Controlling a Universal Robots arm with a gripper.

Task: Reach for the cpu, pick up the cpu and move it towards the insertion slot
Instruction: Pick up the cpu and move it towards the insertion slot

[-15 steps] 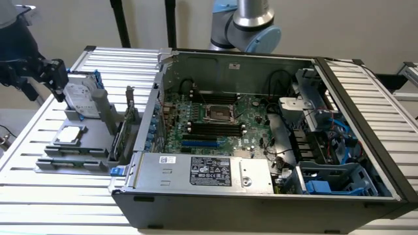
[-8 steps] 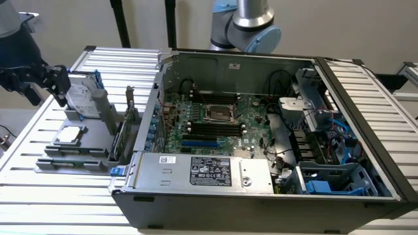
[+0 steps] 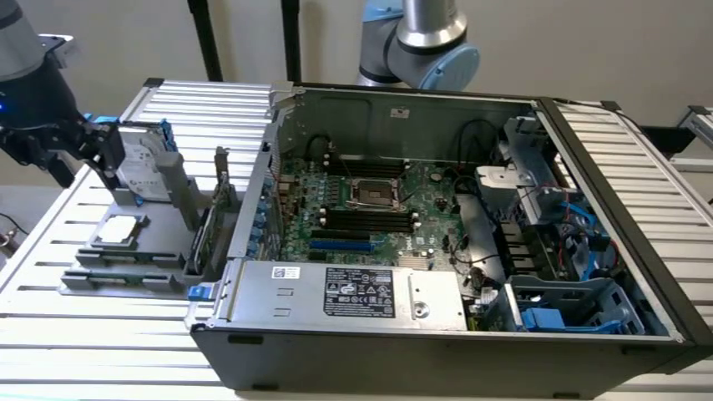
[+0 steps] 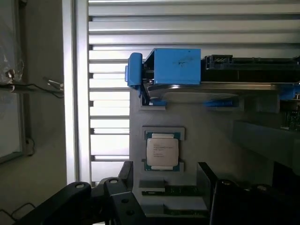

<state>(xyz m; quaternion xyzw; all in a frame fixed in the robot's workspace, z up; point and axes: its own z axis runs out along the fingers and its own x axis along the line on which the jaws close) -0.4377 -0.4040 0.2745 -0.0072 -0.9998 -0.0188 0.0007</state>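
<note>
1. Black gripper (image 4: 165, 190) hangs with jaws apart and empty above the grey tray (image 3: 162, 238).
2. Below it the cpu (image 4: 162, 151) lies flat in its tray recess; a crooked descent could clip the recess edges.
3. Just beyond stands the hard drive (image 3: 139, 167), which the gripper might snag.
4. Farthest, the insertion slot (image 3: 373, 192) sits well apart, inside the computer case (image 3: 446, 351).

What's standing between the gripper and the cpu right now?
Nothing visible. The cpu lies uncovered in its gray holder below the open gripper; the upright hard drive stands beside it, not over it.
</note>
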